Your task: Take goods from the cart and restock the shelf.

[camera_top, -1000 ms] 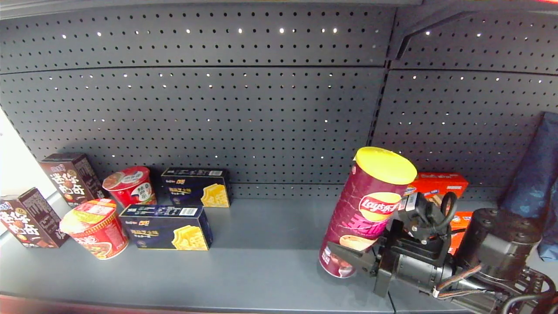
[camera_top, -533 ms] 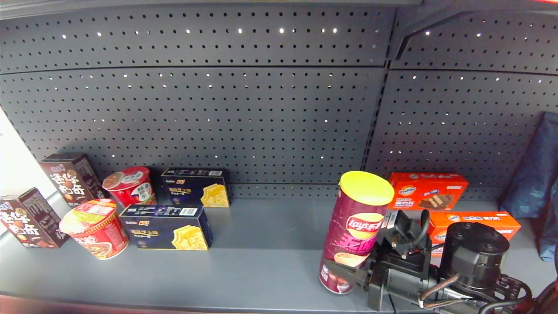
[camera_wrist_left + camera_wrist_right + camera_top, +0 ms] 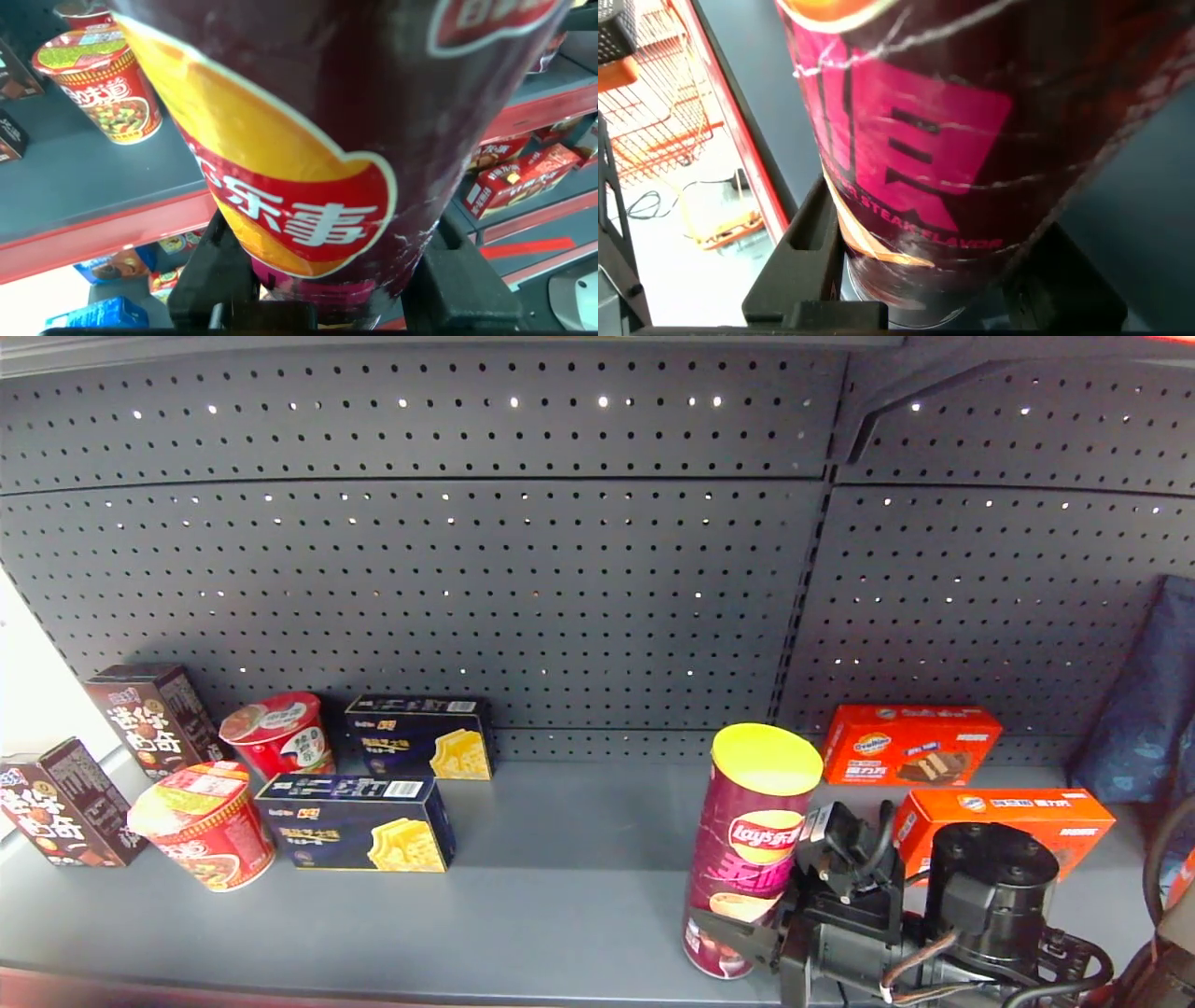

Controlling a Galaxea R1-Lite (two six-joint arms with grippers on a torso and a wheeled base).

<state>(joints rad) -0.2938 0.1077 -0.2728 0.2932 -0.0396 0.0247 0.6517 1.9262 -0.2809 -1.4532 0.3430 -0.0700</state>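
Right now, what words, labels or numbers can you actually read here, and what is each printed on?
"STEAK FLAVOR": chip can, lower side.
Its brand logo: legible, not repeated here.
Orange boxes, dark boxes, noodle cups: print too small or blurred to read.

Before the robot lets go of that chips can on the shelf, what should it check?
1. Right gripper shut on the chips can: ok.
2. Can roughly upright: ok.
3. Can's base resting on the shelf: cannot tell.
4. Can apart from the orange boxes: ok.
5. Room from the shelf's front edge: not ok, the base looks near it.
6. Left gripper shut on the second can: ok.
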